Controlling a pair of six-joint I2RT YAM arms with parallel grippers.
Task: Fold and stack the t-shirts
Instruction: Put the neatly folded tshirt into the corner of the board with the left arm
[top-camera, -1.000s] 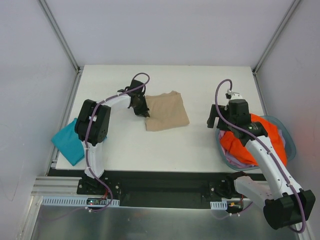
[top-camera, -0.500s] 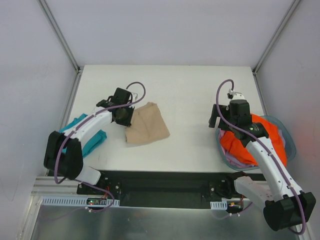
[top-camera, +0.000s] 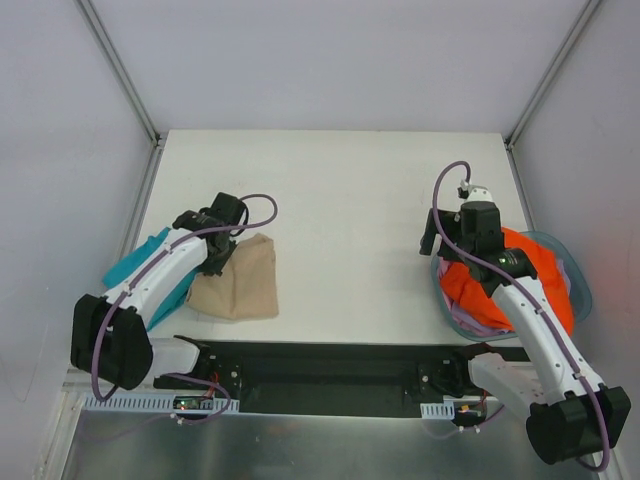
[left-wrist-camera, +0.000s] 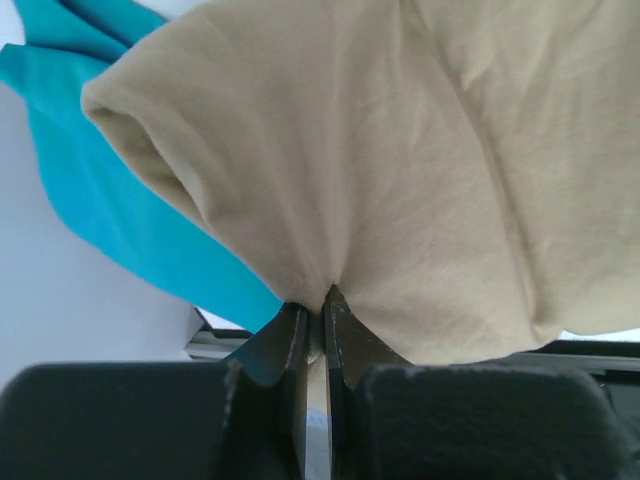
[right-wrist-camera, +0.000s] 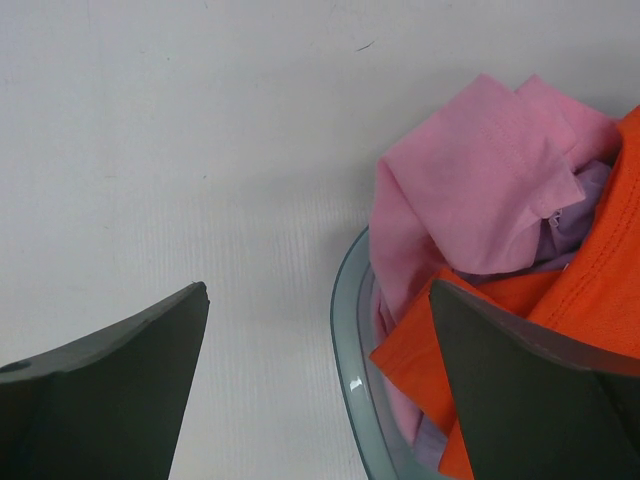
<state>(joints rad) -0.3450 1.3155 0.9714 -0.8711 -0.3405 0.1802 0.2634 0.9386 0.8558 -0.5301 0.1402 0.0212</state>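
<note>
Near edge first: my left gripper (top-camera: 224, 260) is clamped tight on a pinch of the tan t-shirt (top-camera: 243, 290). That shirt lies folded at the front left of the table (top-camera: 350, 190), its left side lapping onto the teal t-shirt (top-camera: 128, 265) by the table's left edge. I'd call this the second shirt being set on the stack. It isn't released yet, and I can't tell whether it sits square on the teal one.

Over on the right, my right gripper (top-camera: 434, 232) hangs with its jaws spread wide and nothing in them, just at the left rim of the basket (top-camera: 582, 290). The orange t-shirt (top-camera: 505, 275) is heaped on top in there, unfolded. So at best two shirts are dealt with, and I count three left to fold and stack. Beyond all that there is only bare tabletop.

The left wrist view gives me the grip itself: tan cloth gathered to a point between the shut fingers, teal showing beneath and to the left. From above, the arm hides that pinch.

The right wrist view shows the pink t-shirt (right-wrist-camera: 480, 180) spilling over the basket rim, with the lavender t-shirt (right-wrist-camera: 590, 195) tucked between pink and orange. From above, pink barely shows. Only the top view shows both arms at once.
</note>
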